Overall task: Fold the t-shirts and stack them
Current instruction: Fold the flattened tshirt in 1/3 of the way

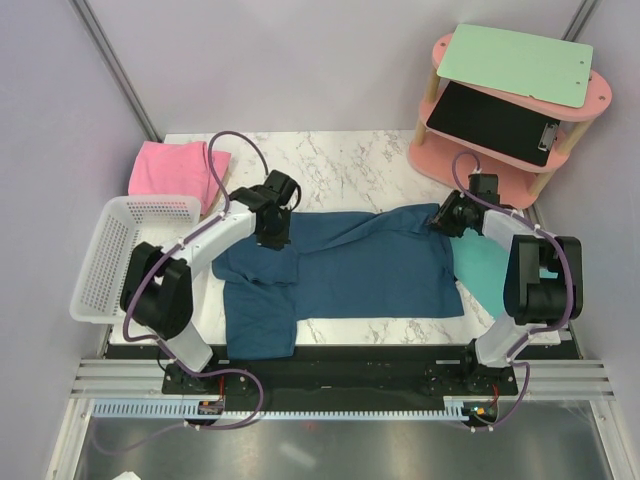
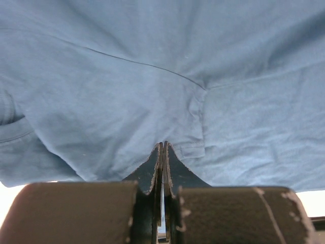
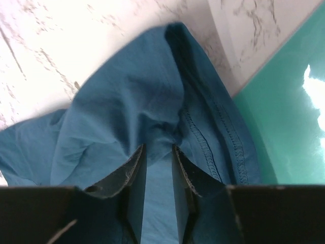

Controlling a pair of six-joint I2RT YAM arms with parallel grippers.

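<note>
The dark teal-blue t-shirt (image 1: 350, 270) lies spread across the middle of the marble table, one sleeve hanging toward the front left. My left gripper (image 1: 272, 238) is at its upper left edge; in the left wrist view the gripper (image 2: 163, 145) has its jaws pressed together above the cloth (image 2: 152, 76). My right gripper (image 1: 443, 220) is at the shirt's upper right corner; in the right wrist view the gripper (image 3: 158, 148) has its jaws apart at a bunched fold of the hemmed edge (image 3: 152, 101). The light pink t-shirt (image 1: 175, 170) lies folded at the back left.
A white basket (image 1: 105, 255) stands at the table's left edge. A turquoise mat (image 1: 487, 272) lies under the shirt's right side and also shows in the right wrist view (image 3: 284, 117). A pink shelf (image 1: 600, 95) with clipboards stands at the back right.
</note>
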